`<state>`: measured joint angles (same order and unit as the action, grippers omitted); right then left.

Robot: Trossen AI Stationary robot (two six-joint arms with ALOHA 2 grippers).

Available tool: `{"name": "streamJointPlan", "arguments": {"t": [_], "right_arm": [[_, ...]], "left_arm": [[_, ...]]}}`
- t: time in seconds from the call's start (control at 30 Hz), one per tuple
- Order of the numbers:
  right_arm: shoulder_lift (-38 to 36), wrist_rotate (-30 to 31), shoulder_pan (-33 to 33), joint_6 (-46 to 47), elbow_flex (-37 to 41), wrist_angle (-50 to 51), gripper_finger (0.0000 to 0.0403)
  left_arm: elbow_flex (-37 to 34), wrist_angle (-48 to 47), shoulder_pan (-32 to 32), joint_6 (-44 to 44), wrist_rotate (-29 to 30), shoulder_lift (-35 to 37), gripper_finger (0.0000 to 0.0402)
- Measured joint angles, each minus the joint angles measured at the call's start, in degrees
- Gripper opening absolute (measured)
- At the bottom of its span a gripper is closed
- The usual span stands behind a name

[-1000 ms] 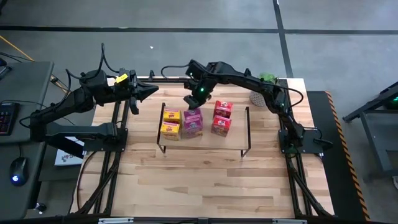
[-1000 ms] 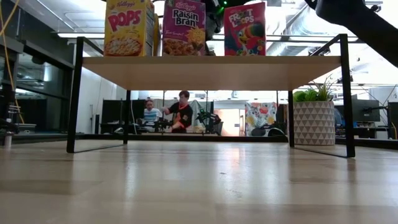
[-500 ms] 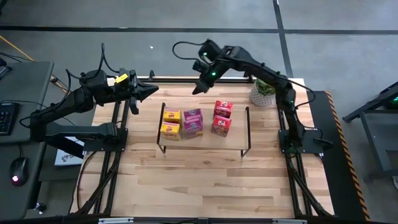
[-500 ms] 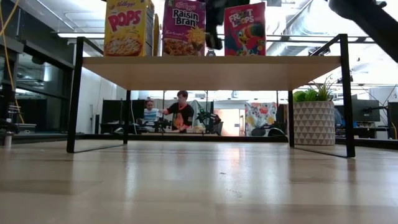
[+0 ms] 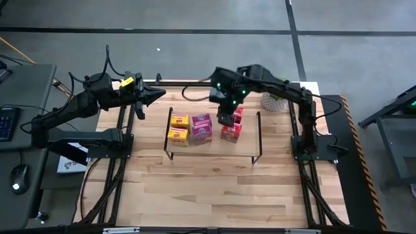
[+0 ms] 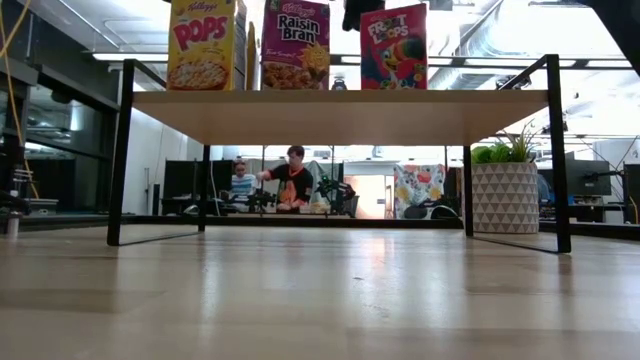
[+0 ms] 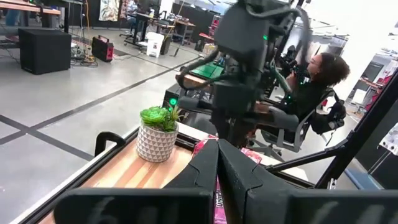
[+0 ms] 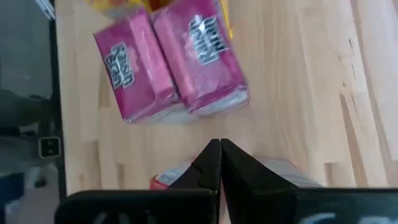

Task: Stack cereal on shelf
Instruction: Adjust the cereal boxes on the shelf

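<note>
The shelf stands in the middle of the table; it has a light wood top and thin black wire legs at its two ends, and in the low view its top is seen from the edge, raised above the table; six small cereal boxes stand on it in three pairs, one box behind the other; the two yellow boxes are at the end nearer the left arm, and the front one reads "Pops" in the low view; the two magenta-pink boxes stand just beside them, touching each other, with "Raisin Bran" on the front and on the upper faces in the right wrist view; the two red boxes stand a little apart from the pink pair, the front one with colourful print; the right claw is above the shelf between the pink and the red boxes, its fingers closed together and holding nothing, and in its wrist view the tips point down just over a red box; the left claw waits above the table's far left part, also closed and empty; a potted green plant stands at the far right corner.
</note>
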<state>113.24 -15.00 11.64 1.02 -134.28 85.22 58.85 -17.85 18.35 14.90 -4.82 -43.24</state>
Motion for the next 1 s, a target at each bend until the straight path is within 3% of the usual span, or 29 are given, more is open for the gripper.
{"name": "streamJointPlan", "arguments": {"t": [0.3,0.6,0.8,1.0], "right_arm": [[0.21,8.23,-3.69,1.67,0.09,-1.77,0.0000],[0.47,7.04,-4.62,7.20,0.17,-1.94,0.0000],[0.48,11.67,-5.20,10.38,0.17,-2.93,0.0000],[0.49,12.24,-4.02,15.49,0.17,-2.98,0.0000]], "left_arm": [[0.00,-0.01,0.00,-0.01,0.00,0.00,0.0000],[0.00,0.00,0.00,-0.02,0.00,0.00,0.0000],[0.00,0.00,0.00,-0.06,0.02,0.00,0.0000],[0.00,0.00,0.00,-0.07,0.02,-0.02,0.0000]]}}
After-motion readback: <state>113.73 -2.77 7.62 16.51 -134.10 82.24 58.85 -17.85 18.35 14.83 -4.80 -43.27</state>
